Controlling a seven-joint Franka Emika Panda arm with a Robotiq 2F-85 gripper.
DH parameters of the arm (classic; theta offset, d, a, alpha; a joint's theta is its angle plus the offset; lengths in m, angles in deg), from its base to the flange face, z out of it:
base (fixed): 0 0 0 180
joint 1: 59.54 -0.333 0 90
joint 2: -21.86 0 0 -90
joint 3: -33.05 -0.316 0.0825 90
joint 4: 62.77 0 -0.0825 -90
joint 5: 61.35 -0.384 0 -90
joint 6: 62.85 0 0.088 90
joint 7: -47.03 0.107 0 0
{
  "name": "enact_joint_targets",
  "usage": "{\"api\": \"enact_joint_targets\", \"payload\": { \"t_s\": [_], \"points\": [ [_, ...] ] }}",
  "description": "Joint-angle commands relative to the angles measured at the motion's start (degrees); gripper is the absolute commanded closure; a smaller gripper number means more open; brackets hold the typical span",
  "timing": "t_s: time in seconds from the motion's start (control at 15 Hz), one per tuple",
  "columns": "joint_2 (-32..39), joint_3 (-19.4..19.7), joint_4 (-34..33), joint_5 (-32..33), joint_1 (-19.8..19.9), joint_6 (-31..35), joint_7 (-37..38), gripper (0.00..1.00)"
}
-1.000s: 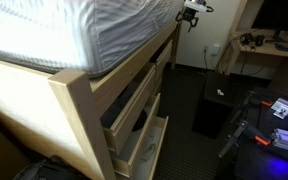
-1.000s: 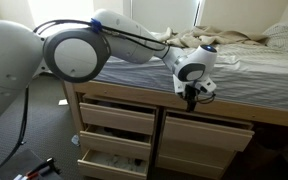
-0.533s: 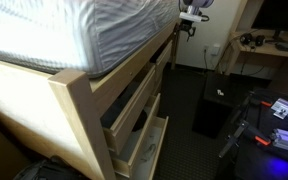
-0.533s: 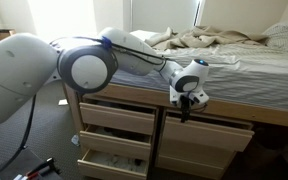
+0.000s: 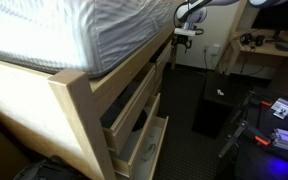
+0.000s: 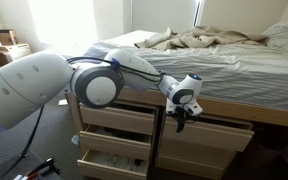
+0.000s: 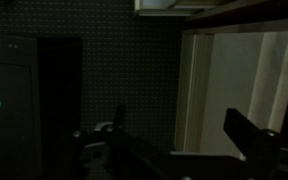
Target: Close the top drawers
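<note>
The blond-wood bed-frame chest shows in both exterior views. The top left drawer (image 6: 117,118) stands pulled out, with a dark inside, and also shows from the side (image 5: 132,103). The top right drawer (image 6: 208,131) sticks out a little. My gripper (image 6: 180,123) hangs in front of the left end of this drawer, level with its front. It also shows near the far end of the chest (image 5: 184,34). In the wrist view the gripper (image 7: 184,132) is open and empty. A pale wood front (image 7: 239,90) lies just beyond its fingers.
The lowest left drawer (image 6: 108,161) is pulled far out and shows a pale base. A mattress with rumpled bedding (image 6: 214,55) lies above the chest. A black box (image 5: 210,110) stands on the dark carpet, and a desk (image 5: 269,47) stands behind it.
My gripper has come down from the mattress edge and moved along the chest, to the level of the top drawer fronts. The drawers have not moved.
</note>
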Motion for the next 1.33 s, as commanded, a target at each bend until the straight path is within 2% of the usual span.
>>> {"api": "enact_joint_targets", "payload": {
  "t_s": [0.0,0.13,0.27,0.47,0.53,0.73,0.8,0.87,0.93,1.0,1.2,1.27],
  "points": [
    [0.1,-1.5,3.3,-1.6,-1.5,14.4,-2.2,0.0],
    [2.2,-1.8,3.6,-0.8,-3.4,22.3,-2.1,0.0],
    [3.7,-2.4,4.3,-0.6,-4.9,25.1,-1.5,0.0],
    [6.4,-4.4,0.1,0.3,-4.4,11.9,-2.7,0.0],
    [5.4,-3.0,2.6,-0.2,-5.7,18.0,-1.0,0.0],
    [5.9,-3.1,2.3,-0.2,-5.9,17.7,-0.9,0.0],
    [5.0,-4.4,3.5,-1.0,-4.7,20.3,-4.0,0.0],
    [5.2,-5.8,2.5,-1.2,-3.6,19.5,-7.0,0.0],
    [7.2,-7.4,-1.6,-1.7,-1.8,17.3,-8.6,0.0],
    [8.8,-7.4,-4.6,-2.2,-1.4,15.2,-7.9,0.0],
    [14.5,-6.2,-14.1,-1.7,-1.0,10.0,-3.0,0.0],
    [16.3,-4.6,-16.3,-1.3,-1.8,11.6,0.5,0.0]
  ]
}}
